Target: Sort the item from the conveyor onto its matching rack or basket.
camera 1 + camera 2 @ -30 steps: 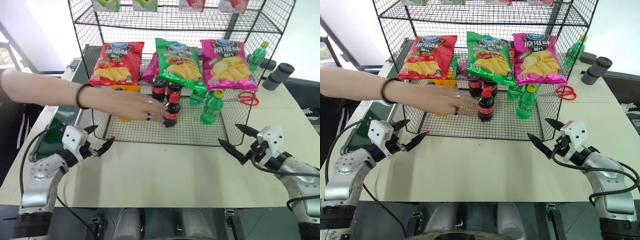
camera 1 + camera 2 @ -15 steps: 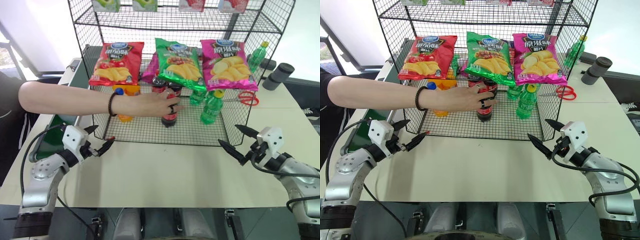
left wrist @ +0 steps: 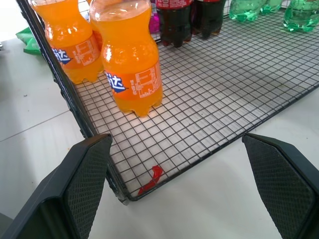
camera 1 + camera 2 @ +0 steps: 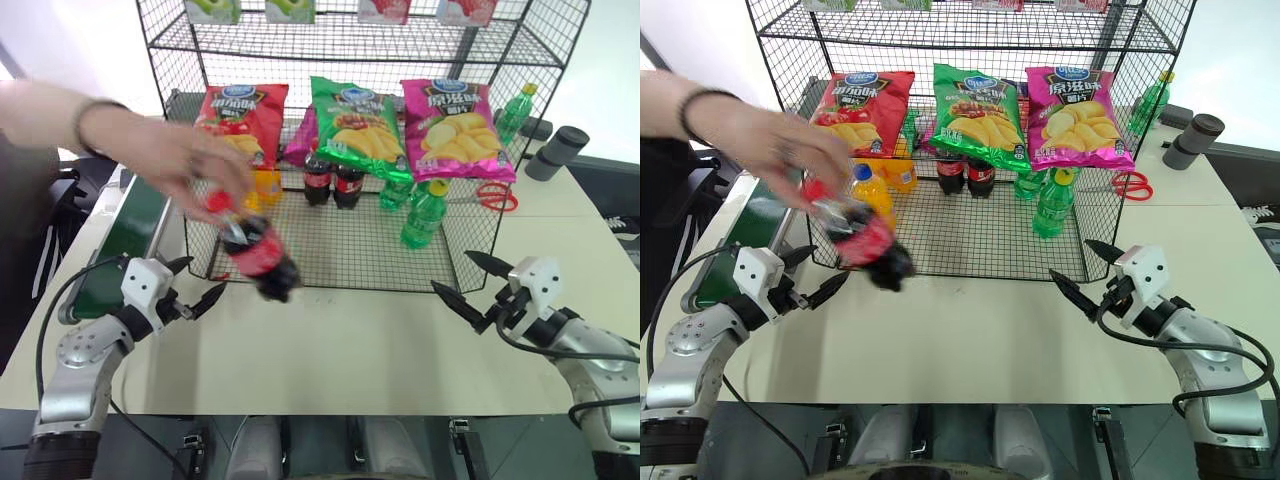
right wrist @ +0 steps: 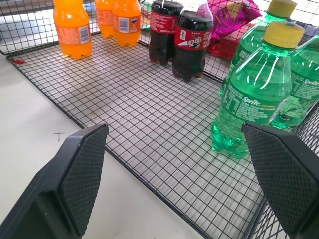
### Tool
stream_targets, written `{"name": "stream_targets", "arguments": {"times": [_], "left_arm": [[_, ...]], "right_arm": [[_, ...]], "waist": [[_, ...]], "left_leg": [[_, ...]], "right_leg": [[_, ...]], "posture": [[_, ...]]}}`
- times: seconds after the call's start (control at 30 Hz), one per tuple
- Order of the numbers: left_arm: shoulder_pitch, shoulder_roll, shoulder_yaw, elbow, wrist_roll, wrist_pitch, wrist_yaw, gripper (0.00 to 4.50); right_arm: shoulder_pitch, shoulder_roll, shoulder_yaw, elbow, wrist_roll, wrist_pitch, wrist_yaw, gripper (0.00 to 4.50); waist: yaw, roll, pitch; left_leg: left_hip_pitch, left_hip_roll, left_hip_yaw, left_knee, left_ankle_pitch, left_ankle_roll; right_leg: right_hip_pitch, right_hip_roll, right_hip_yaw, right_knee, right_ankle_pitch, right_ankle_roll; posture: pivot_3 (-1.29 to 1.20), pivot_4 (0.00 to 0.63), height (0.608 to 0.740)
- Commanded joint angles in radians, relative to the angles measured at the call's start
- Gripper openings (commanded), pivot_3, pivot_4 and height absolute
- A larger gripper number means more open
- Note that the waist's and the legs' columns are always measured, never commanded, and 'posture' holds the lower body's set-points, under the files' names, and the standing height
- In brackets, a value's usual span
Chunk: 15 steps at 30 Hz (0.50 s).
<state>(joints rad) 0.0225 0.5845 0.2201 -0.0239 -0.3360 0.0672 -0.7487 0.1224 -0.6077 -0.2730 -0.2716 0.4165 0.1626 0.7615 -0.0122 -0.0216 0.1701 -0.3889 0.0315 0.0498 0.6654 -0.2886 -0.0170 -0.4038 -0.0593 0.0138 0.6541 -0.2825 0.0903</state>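
A person's hand [image 4: 180,160] holds the item, a small cola bottle [image 4: 256,254] with a red cap, tilted in the air. It hangs just in front of the rack's front left corner, over the table and beside the dark green conveyor [image 4: 125,235]. The rack [image 4: 340,245] is a large black wire-mesh shelf unit in the middle. My left gripper [image 4: 200,278] stands open and empty, low at the rack's left corner, just left of the bottle. My right gripper [image 4: 453,272] stands open and empty at the rack's front right corner.
On the rack floor stand two cola bottles [image 5: 189,42], orange-drink bottles [image 3: 130,59] and green bottles [image 4: 425,215]. Chip bags [image 4: 355,125] hang behind them. Red scissors [image 4: 490,197] and a black cylinder [image 4: 556,152] lie on the table at the right.
The person's hand has lifted the cola bottle off the rack floor and swung it out to the left front, tilted. Both grippers have kept still.
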Motion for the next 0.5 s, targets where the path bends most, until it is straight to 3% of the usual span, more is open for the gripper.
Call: {"name": "stream_targets", "arguments": {"times": [0.03,0.5], "left_arm": [[-0.018,0.011,0.032,0.014,0.001,-0.011,0.012,4.50],[-0.100,0.002,0.016,0.005,0.002,0.045,0.049,4.50]], "right_arm": [[0.008,0.004,-0.007,-0.050,0.009,-0.006,-0.006,4.46],[-0.097,-0.004,-0.006,0.045,0.011,-0.020,0.028,4.46]], "waist": [[0.000,0.000,0.000],[0.000,0.000,0.000]], "left_leg": [[0.000,0.000,0.000,0.000,0.000,0.000],[0.000,0.000,0.000,0.000,0.000,0.001]], "right_leg": [[0.000,0.000,0.000,0.000,0.000,0.000],[0.000,0.001,0.000,0.000,0.000,0.000]], "posture": [[0.00,0.150,0.740],[0.00,0.150,0.740]]}}
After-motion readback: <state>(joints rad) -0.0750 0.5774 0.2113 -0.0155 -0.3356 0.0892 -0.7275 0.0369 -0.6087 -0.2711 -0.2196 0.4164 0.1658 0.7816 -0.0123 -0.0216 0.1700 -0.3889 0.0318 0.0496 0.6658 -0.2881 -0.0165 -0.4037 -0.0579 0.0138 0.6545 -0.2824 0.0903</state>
